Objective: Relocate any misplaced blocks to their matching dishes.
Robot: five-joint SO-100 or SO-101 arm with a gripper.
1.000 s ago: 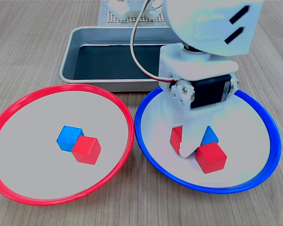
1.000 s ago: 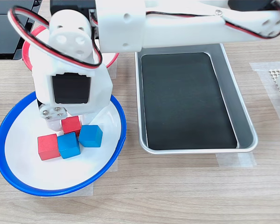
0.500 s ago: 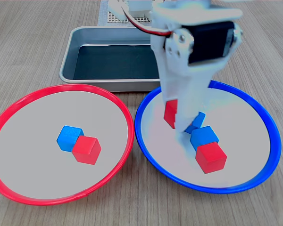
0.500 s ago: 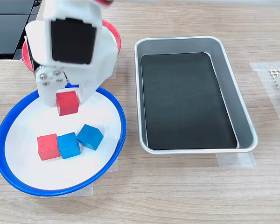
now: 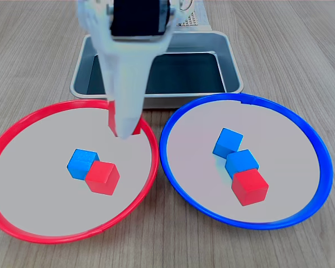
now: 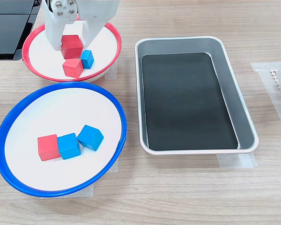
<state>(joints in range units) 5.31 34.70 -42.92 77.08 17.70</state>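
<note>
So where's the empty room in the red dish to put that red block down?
The red dish is bare along the first exterior view's left and near rim. The middle is crowded by a blue block touching a red block. The gripper holds the carried block above them.

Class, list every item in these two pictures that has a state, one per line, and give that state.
gripper: shut on the held red block, over the red-rimmed dish
held red block: gripped, raised
red-rimmed dish: holds one red and one blue block, touching
blue-rimmed dish: holds two blue blocks and one red block
red block in the blue-rimmed dish: misplaced, resting against a blue block
blue block in the red-rimmed dish: misplaced
metal tray: empty
</note>
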